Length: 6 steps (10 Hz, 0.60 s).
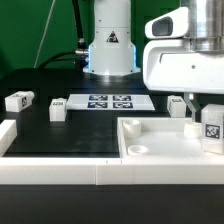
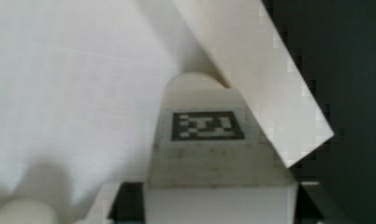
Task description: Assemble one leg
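A small white plastic blocky leg with a black-and-white square tag (image 1: 212, 128) is held upright in the claw (image 1: 205, 122) at the exterior view's right, over the near right corner region of the large white square tray-like part (image 1: 150, 150). In the wrist view the same leg (image 2: 210, 150) is seen clamped between the dark fingers (image 2: 132, 200), its tag facing the camera — the claw is closed on it, with no gap visible at either side. Whether the leg's lower end is already seated in a corner socket cannot be told; the tray's wall hides the base in the exterior view, and the wrist view shows only white surface beneath.

The main risk is judged to be misalignment at the socket. If the leg is lowered slightly off-centre or tilted, its end could catch on the rim, and the tray, which appears to lie loose on the black tabletop (image 1: 60, 130), could be pushed or lifted at one edge. A slip within the grip is also possible if turning force is applied while the post binds, since smooth plastic is held only by two narrow pads.

Three other small white tagged blocks (image 1: 19, 101) (image 1: 57, 108) (image 1: 177, 103) and the marker board (image 1: 108, 101) lie well apart — little chance of collision is expected there.
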### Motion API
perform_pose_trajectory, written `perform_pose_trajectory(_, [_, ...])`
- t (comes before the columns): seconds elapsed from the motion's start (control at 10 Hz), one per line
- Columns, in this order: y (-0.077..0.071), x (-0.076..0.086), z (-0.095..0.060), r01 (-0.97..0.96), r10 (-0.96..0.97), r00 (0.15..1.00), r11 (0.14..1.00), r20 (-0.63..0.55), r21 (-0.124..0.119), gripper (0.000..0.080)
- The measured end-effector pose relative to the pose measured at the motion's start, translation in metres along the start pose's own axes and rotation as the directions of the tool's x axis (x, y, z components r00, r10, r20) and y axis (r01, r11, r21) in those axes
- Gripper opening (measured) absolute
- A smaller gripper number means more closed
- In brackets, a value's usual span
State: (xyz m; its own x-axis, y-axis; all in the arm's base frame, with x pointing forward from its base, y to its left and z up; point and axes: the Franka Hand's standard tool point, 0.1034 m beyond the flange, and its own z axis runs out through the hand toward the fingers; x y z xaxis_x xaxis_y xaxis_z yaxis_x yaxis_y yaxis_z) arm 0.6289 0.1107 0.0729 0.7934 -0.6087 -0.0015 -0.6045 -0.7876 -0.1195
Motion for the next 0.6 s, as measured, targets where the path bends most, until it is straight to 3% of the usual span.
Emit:
perform_pose_trajectory(0.2, [0.0022, -0.0004, 0.0001, -0.218, 0.218, 0.976, 0.976, 0.012, 0.012, 0.0291])
perform_pose_trajectory(0.4, [0.0032, -0.0021, -0.0002, -0.47, 0.47, 0.882, 0.883, 0.02, 0.005, 0.0291])
perform_pose_trajectory(0.6, [0.0033, -0.0029, 0.0004, -0.575, 0.574, 0.818, 0.818, 0.029, 0.003, 0.0291])
